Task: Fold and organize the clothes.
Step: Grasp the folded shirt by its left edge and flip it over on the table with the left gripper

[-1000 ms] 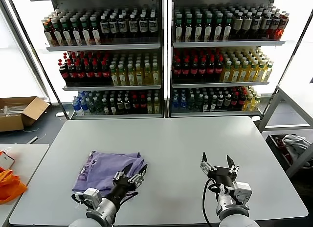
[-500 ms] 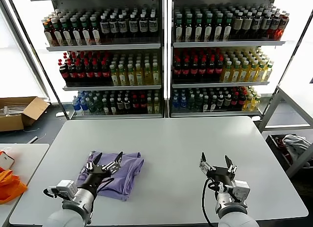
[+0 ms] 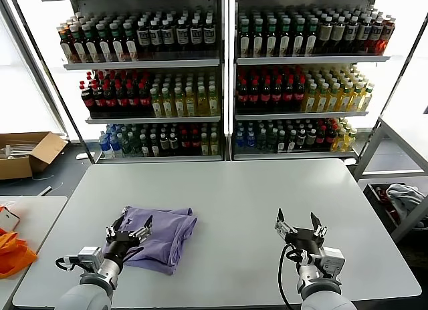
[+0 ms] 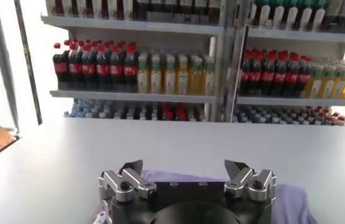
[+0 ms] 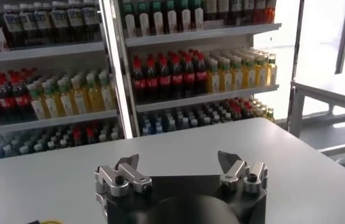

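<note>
Closest to the robot, at the near edge of the tabletop (image 3: 234, 190), are its two arms. The left gripper (image 3: 129, 224) is low on the left side, and its jaws are spread wide with nothing between them. It sits right at the near left part of the folded shirt (image 3: 155, 231) — the light purple cloth lies under and just past the finger tips. In the left wrist view, the left gripper (image 4: 187, 172) shows the same thing: a strip of the purple shirt (image 4: 288, 201) peeks out behind the open jaws, and no cloth is pinched.

The right gripper (image 3: 299, 224) is on the other side, near the front edge, well apart from the shirt. Its jaws are spread wide too and hold nothing. In the right wrist view, the right gripper (image 5: 179, 170) has only bare tabletop (image 5: 318, 176) in front of it.

The shirt lies flat in a folded bundle on the left half of the tabletop, a little back from the front edge.

Far behind the tabletop stand tall shelves (image 3: 221, 63) — full of bottles in rows. A cardboard box (image 3: 27, 153) sits on the floor to the left.
</note>
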You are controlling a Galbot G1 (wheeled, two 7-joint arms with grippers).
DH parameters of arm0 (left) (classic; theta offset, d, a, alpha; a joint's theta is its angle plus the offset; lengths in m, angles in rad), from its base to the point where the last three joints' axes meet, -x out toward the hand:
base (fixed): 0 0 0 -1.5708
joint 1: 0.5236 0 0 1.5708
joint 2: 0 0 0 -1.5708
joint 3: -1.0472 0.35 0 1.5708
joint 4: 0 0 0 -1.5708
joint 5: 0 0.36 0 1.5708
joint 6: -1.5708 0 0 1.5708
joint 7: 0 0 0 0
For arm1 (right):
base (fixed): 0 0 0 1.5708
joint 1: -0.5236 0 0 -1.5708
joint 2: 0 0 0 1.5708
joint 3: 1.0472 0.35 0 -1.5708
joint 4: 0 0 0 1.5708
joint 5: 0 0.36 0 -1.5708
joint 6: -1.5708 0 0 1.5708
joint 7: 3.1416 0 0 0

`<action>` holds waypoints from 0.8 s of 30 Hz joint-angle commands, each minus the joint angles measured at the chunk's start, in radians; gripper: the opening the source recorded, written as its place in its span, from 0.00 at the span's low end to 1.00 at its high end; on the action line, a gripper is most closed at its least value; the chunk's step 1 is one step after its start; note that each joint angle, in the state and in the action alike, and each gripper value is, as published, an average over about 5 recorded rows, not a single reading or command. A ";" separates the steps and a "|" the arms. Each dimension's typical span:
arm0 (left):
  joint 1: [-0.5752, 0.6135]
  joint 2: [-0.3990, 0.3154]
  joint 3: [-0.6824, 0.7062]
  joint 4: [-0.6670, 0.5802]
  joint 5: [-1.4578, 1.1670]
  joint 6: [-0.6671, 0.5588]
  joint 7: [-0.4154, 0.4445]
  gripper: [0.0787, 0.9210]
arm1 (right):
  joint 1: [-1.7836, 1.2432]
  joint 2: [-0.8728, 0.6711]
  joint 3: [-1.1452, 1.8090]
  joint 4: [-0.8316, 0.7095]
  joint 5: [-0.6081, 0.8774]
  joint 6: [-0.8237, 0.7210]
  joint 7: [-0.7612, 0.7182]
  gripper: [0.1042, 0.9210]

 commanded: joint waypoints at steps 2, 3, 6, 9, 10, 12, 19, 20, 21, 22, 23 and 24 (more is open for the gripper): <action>-0.016 0.014 -0.010 0.066 0.045 -0.005 0.006 0.88 | -0.002 0.000 0.004 0.002 0.001 -0.001 0.000 0.88; -0.020 0.015 -0.010 0.072 0.045 -0.006 0.007 0.88 | -0.005 0.001 0.004 0.003 0.000 -0.001 0.000 0.88; -0.036 0.024 -0.017 0.101 0.045 -0.011 0.014 0.88 | -0.014 0.003 0.005 0.005 0.000 0.001 0.000 0.88; -0.047 0.036 -0.026 0.134 0.045 -0.020 0.023 0.88 | -0.024 0.004 0.006 0.004 -0.003 0.005 -0.001 0.88; -0.049 0.041 -0.029 0.143 0.045 -0.023 0.026 0.88 | -0.026 0.005 0.006 0.003 -0.003 0.006 -0.001 0.88; -0.054 0.048 -0.033 0.159 0.042 -0.026 0.031 0.88 | -0.028 0.005 0.006 0.004 -0.004 0.007 -0.001 0.88; -0.069 0.065 -0.045 0.193 -0.016 -0.016 0.040 0.88 | -0.027 0.006 0.007 0.004 -0.006 0.006 -0.002 0.88; -0.071 0.067 -0.046 0.199 -0.032 -0.012 0.041 0.88 | -0.027 0.007 0.007 0.003 -0.006 0.006 -0.001 0.88; -0.072 0.068 -0.048 0.203 -0.047 -0.008 0.043 0.88 | -0.027 0.007 0.006 0.003 -0.007 0.006 -0.001 0.88; -0.073 0.070 -0.048 0.206 -0.058 -0.006 0.046 0.88 | -0.027 0.008 0.006 0.002 -0.007 0.006 -0.001 0.88; -0.074 0.070 -0.049 0.210 -0.065 -0.004 0.049 0.88 | -0.027 0.008 0.006 0.002 -0.008 0.006 -0.001 0.88; -0.075 0.071 -0.050 0.216 -0.070 -0.004 0.051 0.88 | -0.028 0.008 0.005 0.003 -0.009 0.006 -0.001 0.88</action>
